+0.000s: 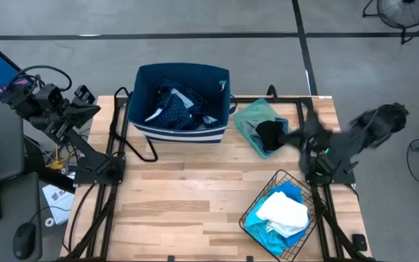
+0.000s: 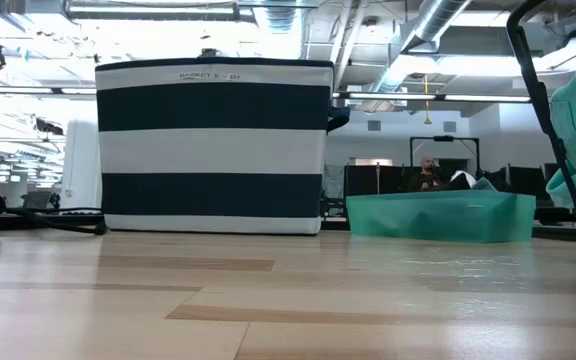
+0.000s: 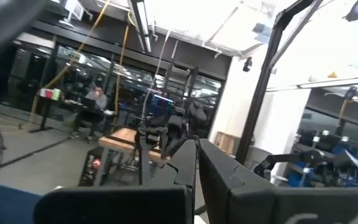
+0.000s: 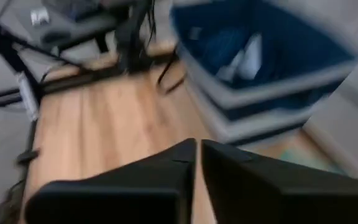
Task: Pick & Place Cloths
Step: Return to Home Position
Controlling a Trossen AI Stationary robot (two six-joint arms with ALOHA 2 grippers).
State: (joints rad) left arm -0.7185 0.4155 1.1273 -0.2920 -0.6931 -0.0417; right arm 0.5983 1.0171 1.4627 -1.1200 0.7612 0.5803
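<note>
A turquoise bin stands on the table to the right of the navy striped bin, and the low view shows its straight sides. A black cloth rests inside it. Navy dotted and pale cloths lie inside the striped bin. A white cloth and a turquoise one fill the wire basket. My right gripper is blurred, just right of the black cloth; its wrist view shows the gripper shut and empty. My left gripper waits shut off the table's left edge.
The striped bin stands at the far edge, with a black cable looping on the table beside it. The wire basket sits at the near right corner. Bare wood stretches across the table's near left part. People sit in the room beyond.
</note>
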